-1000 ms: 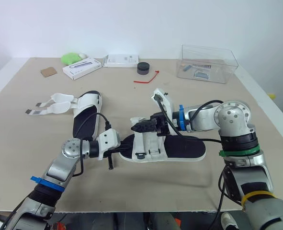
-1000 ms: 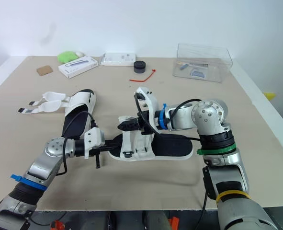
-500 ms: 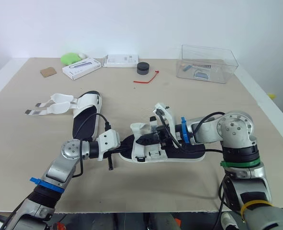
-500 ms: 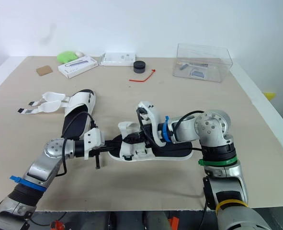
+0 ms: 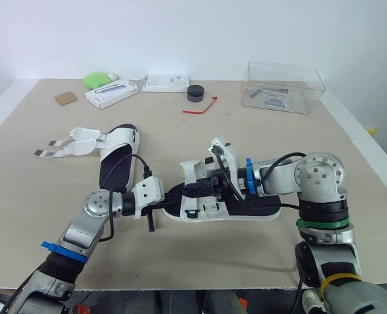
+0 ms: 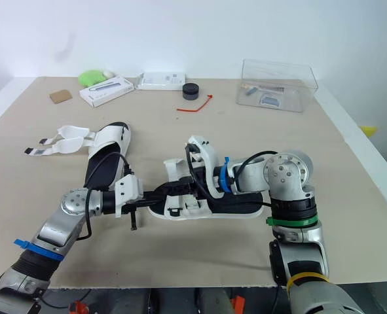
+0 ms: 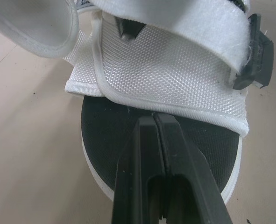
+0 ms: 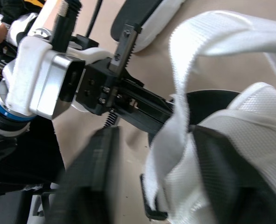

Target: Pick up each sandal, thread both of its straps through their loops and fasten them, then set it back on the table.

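Table (image 5: 42, 163): work surface.
Sandal (image 5: 262, 208): flat on table, forefoot strap (image 8: 180, 116) raised.
Second sandal (image 5: 114, 160): left of sandal, straps loose.
Left gripper (image 7: 155, 122): fingers together at sandal's toe, apparently steadying it.
Right gripper (image 5: 194, 188): fingers apart astride strap, likely for threading.
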Motion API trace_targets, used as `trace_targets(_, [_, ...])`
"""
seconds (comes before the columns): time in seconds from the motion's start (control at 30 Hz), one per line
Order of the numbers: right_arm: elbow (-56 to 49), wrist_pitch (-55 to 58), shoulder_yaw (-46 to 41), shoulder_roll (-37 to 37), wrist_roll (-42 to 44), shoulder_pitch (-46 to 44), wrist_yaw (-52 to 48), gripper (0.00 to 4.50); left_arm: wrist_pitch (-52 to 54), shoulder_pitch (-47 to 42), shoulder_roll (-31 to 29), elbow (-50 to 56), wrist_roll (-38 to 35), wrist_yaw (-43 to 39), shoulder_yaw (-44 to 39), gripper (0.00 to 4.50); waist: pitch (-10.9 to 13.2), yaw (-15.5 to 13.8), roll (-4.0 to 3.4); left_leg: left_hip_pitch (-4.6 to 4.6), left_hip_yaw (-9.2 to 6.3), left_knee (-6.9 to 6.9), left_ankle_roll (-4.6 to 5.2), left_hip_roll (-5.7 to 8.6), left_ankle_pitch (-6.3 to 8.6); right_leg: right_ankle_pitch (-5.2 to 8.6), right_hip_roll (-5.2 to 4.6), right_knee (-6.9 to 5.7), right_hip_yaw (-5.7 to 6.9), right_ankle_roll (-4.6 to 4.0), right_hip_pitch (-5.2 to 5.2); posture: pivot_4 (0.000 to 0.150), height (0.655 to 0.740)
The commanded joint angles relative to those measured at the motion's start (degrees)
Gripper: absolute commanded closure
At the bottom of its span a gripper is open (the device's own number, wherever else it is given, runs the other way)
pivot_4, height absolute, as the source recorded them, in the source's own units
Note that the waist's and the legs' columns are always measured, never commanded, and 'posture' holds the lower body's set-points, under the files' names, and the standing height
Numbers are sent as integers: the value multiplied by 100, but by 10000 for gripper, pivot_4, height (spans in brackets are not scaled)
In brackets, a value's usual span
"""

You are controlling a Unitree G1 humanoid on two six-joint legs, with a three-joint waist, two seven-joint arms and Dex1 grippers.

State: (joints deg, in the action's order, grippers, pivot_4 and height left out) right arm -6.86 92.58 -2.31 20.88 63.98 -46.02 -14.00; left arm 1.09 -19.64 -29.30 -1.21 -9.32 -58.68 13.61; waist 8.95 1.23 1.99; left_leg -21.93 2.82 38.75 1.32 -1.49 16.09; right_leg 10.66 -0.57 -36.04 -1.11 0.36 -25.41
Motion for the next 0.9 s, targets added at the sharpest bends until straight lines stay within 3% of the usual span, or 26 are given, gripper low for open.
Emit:
trace_targets(0.03, [-153, -8, -110, 85, 232, -77, -136, 16826, 107, 154, -46, -113, 177, -4, 148, 45000, 0, 0, 0, 1, 1, 0, 0, 0, 0, 0, 0, 0, 0, 0, 0, 1500, 7400])
trace_targets(0.2, [-170, -8, -129, 55, 173, 31, -107, 16826, 111, 148, -53, -108, 184, 3, 141, 45000, 0, 0, 0, 1, 1, 0, 0, 0, 0, 0, 1, 0, 0, 0, 0, 1500, 7400])
trace_targets(0.3, [-122, -9, -226, -22, 107, 38, -72, 23602, 106, 138, -60, -113, 189, -9, 145, 45000, 0, 0, 0, 1, 1, 0, 0, 0, 0, 0, 2, 0, -1, 0, 0, 1500, 7400])
trace_targets(0.4, [-174, -8, -162, 10, 139, 109, -107, 37511, 100, 117, -69, -133, 188, -24, 143, 45000, 0, 0, 0, 2, 1, 0, 0, -1, 0, 0, 2, 0, 0, 0, 0, 1500, 7400])
trace_targets(0.43, [-224, -8, -110, 34, 145, 161, -130, 37511, 100, 106, -66, -142, 190, -25, 144, 45000, 0, 0, 0, 2, 2, 0, 0, -1, 0, 0, 2, 0, 0, 0, 0, 1500, 7400])
trace_targets(0.5, [-404, -8, 43, 99, 134, 323, -182, 44469, 105, 85, -57, -152, 185, -26, 143, 45000, 0, -1, 1, 2, 2, 0, 0, 0, 0, 0, 2, 0, 0, 0, 0, 1500, 7400])
trace_targets(0.9, [-1165, -273, 756, 501, -379, 804, -640, 44753, 141, 91, -45, -125, 176, -38, 161, 45000, -6, -1, -6, 4, 3, 0, 0, 1, 0, 16, 0, 0, 0, 27, 2, 1500, 7400])
